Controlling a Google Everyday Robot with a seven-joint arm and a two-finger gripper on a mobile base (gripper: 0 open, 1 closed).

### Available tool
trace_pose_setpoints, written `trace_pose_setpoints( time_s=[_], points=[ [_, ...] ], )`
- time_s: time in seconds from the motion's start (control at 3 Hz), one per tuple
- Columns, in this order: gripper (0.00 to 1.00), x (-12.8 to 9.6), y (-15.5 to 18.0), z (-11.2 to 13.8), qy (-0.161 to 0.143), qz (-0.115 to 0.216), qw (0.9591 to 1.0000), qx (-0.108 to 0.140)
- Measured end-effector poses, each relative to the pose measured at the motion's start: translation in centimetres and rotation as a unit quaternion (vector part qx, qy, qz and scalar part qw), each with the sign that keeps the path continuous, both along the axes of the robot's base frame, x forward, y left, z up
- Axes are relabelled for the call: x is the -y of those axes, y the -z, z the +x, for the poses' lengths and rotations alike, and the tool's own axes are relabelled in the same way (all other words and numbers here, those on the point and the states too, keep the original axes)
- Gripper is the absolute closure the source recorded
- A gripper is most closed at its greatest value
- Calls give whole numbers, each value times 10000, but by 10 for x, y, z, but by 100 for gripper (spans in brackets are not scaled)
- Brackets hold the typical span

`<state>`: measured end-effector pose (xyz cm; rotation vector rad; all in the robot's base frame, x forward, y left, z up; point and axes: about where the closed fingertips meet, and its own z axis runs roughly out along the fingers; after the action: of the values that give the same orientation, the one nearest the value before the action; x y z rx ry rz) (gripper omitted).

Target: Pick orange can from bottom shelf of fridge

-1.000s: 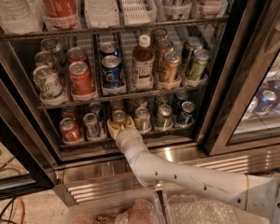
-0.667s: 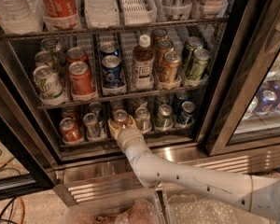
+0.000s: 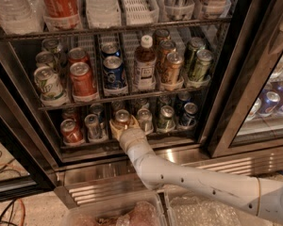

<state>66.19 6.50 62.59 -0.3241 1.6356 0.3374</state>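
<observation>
The orange can (image 3: pixel 121 117), copper-orange with a silver top, is just above the front of a lane on the bottom shelf (image 3: pixel 108 144) of the open fridge (image 3: pixel 225 102). My gripper (image 3: pixel 121 126) reaches in from below right on a white arm (image 3: pixel 188 180). Its pale fingers (image 3: pixel 112 126) hug both sides of the can's lower body, shut on it. The can is just off the rack. A redder can (image 3: pixel 70 132) stands two lanes to the left.
A silver can (image 3: pixel 92 125) and more cans (image 3: pixel 166 117) flank the orange can closely. The rack above holds a bottle (image 3: pixel 144 62) and bronze-gold cans (image 3: pixel 172 68). The ribbed steel base (image 3: pixel 104 185) lies below. A closed glass door (image 3: pixel 269 102) is to the right.
</observation>
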Motion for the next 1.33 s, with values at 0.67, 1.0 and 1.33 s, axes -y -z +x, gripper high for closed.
trace_pose_setpoints(
  time_s=[0.67, 1.0, 1.33],
  points=[
    [100, 5, -8, -7, -17, -70, 9999, 82],
    [100, 23, -25, -41, -83, -270, 9993, 229],
    [100, 45, -44, -90, -276, -501, 9977, 370]
  ],
)
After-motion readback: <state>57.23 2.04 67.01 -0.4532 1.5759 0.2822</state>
